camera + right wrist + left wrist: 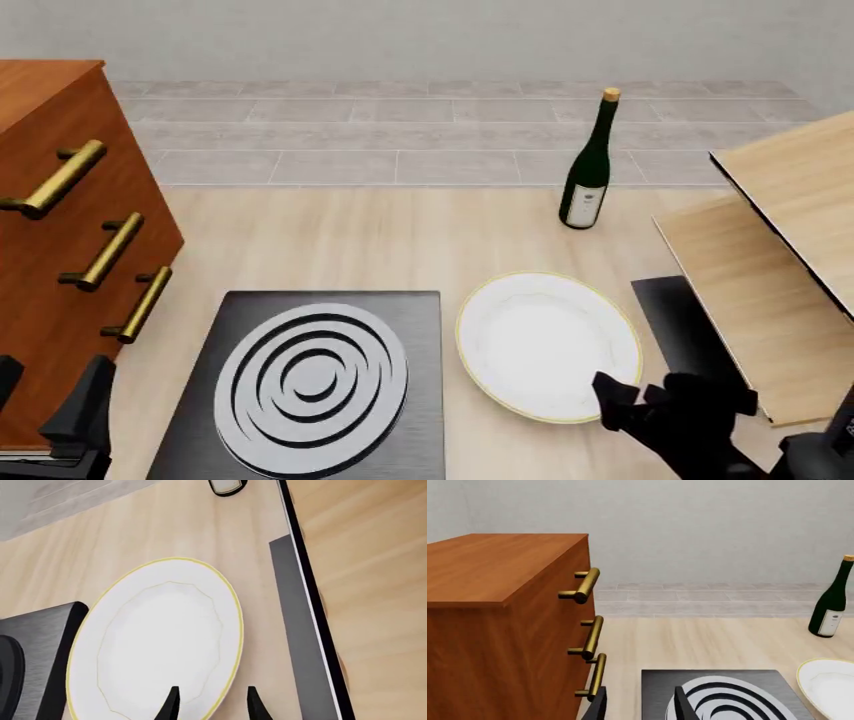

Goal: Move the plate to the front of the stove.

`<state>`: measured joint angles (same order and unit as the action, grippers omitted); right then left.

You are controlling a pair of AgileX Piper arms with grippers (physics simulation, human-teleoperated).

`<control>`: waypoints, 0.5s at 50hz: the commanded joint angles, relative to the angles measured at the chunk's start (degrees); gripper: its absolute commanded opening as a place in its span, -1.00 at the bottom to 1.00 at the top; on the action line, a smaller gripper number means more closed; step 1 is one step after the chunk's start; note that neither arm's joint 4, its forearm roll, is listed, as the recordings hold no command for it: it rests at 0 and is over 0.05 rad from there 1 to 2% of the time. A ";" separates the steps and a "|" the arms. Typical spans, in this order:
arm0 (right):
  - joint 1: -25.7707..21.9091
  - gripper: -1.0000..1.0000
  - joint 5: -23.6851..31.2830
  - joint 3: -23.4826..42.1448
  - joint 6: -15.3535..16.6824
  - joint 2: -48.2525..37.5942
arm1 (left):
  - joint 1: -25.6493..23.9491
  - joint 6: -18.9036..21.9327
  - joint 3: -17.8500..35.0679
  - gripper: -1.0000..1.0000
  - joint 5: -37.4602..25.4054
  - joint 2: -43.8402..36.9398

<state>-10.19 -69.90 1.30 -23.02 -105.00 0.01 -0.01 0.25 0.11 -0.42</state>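
Right tool (627, 395), jaws parted, is hovering at the plate (547, 343) near rim, lower right; stiff, slick, probably fragile; gripping the thin edge looks best; left tool (639, 705) is sitting open.

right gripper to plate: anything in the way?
Nothing visible. The right gripper sits open at the plate's near rim, fingertips straddling the edge, the black hob left of the plate and a dark panel right of it.

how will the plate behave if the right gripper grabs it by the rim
The plate looks rigid, so it should lift as one piece. It is wide and shallow, and the right gripper is open astride only its near rim, so it may sag or tilt. Its smooth white surface looks slippery.
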 commanded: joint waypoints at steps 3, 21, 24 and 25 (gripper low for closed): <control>-0.64 1.00 0.01 1.24 -0.59 -2.31 | 0.01 0.00 0.00 1.00 0.00 0.00; -0.79 1.00 0.01 1.70 -1.23 -2.99 | 0.00 0.01 0.00 1.00 0.00 0.00; -0.59 1.00 0.01 1.49 -1.30 -2.70 | -0.01 0.00 0.00 1.00 0.00 0.00; -0.54 -1.00 0.01 1.38 -1.46 -2.53 | 0.00 0.01 0.00 1.00 0.00 0.00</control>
<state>-10.78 -69.90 2.33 -20.99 -106.42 0.01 0.00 0.25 0.11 -0.42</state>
